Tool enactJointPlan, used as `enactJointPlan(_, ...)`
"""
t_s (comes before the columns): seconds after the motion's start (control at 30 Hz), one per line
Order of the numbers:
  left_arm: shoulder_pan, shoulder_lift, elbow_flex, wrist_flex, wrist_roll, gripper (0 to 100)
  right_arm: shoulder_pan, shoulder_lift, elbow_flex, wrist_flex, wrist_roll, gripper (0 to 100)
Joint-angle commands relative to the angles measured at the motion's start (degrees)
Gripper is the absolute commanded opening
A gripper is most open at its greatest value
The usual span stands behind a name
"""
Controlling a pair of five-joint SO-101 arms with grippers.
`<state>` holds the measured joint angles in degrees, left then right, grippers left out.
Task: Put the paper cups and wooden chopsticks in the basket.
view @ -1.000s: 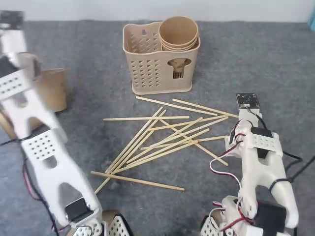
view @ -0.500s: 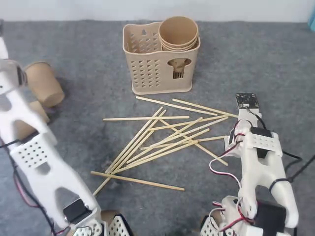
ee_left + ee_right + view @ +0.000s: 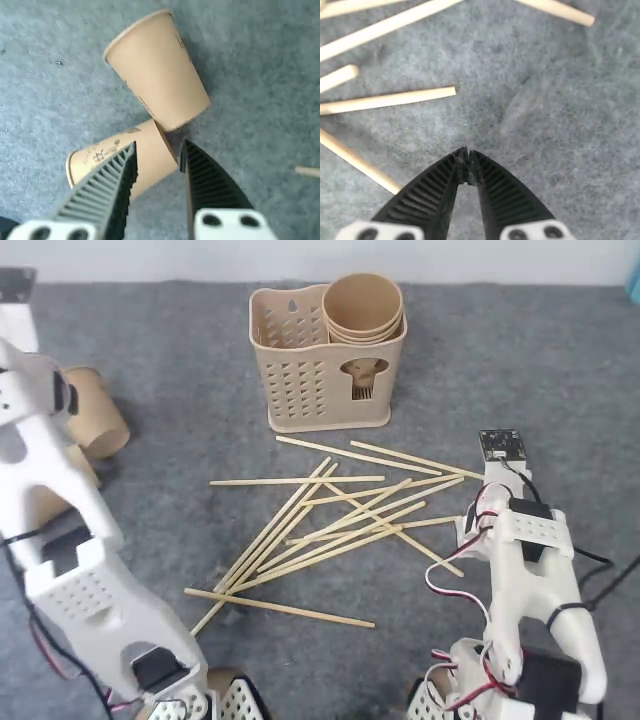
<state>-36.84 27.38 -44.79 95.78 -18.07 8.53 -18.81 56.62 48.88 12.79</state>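
Note:
Two paper cups lie on their sides on the grey carpet, touching: one cup [image 3: 155, 70] farther off and a second cup [image 3: 117, 160] just beyond my left gripper [image 3: 160, 145]. That gripper hangs open above them and holds nothing. From above, one cup [image 3: 95, 425] shows beside the left arm [image 3: 50, 470]. The beige basket [image 3: 300, 380] stands at the back with stacked cups [image 3: 363, 305] in its right compartment. Several wooden chopsticks [image 3: 340, 515] lie scattered mid-table. My right gripper [image 3: 468, 152] is shut and empty, low over the carpet near chopstick ends [image 3: 395, 100].
The right arm [image 3: 525, 550] stands at the front right, beside the pile of chopsticks. The basket's left compartment [image 3: 285, 320] looks empty. Bare carpet lies between the cups and the basket, and to the right of the basket.
The left arm has swung about at the table's left edge. The paper cup beside it has turned to point another way. The right arm has not moved.

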Motion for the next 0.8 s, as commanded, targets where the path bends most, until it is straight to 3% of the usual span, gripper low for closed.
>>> enactJointPlan(0.0,0.2,-0.6,-0.2,-7.9,7.3,14,-0.8,-2.2,0.1,-0.7,0.7,0.8)
enactJointPlan(0.23,0.4,10.4,-0.2,-24.7,23.1,13,-0.8,-2.2,0.2,-0.6,0.7,0.8)
enactJointPlan(0.4,0.9,17.7,-4.8,-33.8,27.3,13,-0.7,-2.2,0.2,-0.5,0.7,0.8)
enactJointPlan(0.77,1.1,33.8,-28.6,-32.4,28.0,13,-0.9,-2.2,0.2,-0.8,0.7,0.8)
